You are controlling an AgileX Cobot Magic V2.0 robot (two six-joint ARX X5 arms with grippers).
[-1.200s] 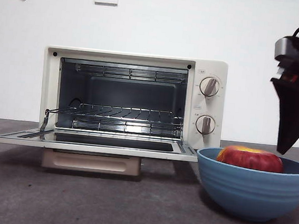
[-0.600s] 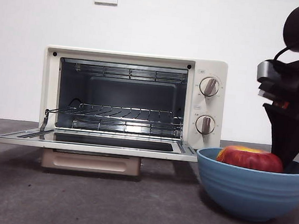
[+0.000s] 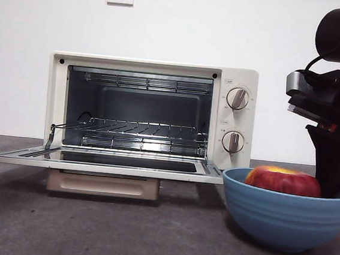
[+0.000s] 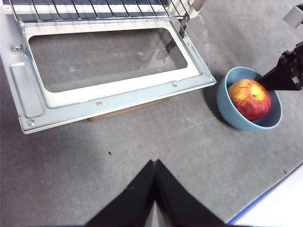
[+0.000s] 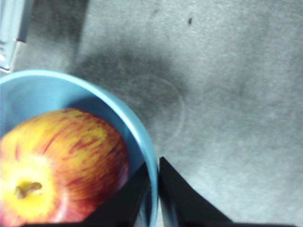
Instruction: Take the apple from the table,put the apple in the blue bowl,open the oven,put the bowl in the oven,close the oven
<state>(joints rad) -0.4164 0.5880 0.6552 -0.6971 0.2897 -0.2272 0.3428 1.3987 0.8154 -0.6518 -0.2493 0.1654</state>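
The apple point(image 3: 283, 180) lay inside the blue bowl point(image 3: 286, 217), on the table point(image 3: 118, 231) just right of the oven point(image 3: 149, 119), whose door point(image 3: 106, 162) was down flat. Right gripper point(image 5: 156, 177) was clamped on the bowl's rim, one jaw inside & one outside. Left gripper point(image 4: 155, 165) was up high w/ jaws together, holding nothing.

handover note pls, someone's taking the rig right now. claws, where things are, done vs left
Right claw: shut on the blue bowl's rim, one jaw inside, one outside, on the side away from the oven.
Left claw: shut, empty, held high above the table in front of the oven door.
Apple: in the bowl, which stands on the table beside the open door.
Done: apple in bowl, oven door open and lying flat, wire rack bare.
Left: lift the bowl into the oven, then close the door.
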